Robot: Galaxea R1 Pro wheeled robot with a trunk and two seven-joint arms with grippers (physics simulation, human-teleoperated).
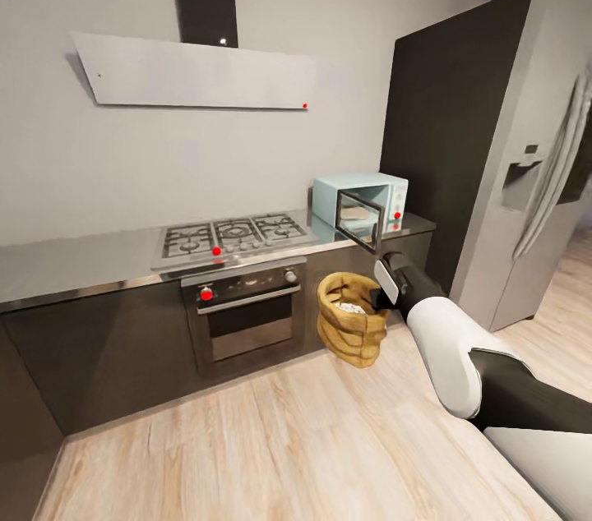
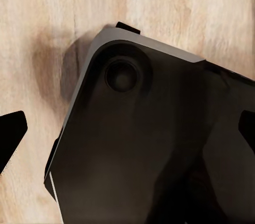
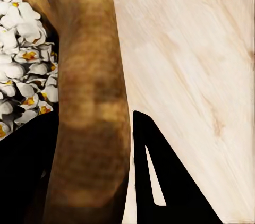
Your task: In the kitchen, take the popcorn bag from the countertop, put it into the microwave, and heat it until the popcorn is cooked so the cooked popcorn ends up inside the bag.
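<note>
While the right arm extends forward in the head view, the right gripper (image 1: 380,292) is clenched on the rolled rim of the popcorn bag (image 1: 352,329), which hangs in the air at the gripper's 8 o'clock, in front of the dark cabinet fronts and above the wooden floor (image 1: 271,439). White popped popcorn (image 3: 21,70) fills the bag's mouth. The microwave (image 1: 362,205) stands on the countertop (image 1: 74,262) at the bag's 12 o'clock, door (image 1: 360,219) swung open. The left gripper's state cannot be told from the left wrist view.
</note>
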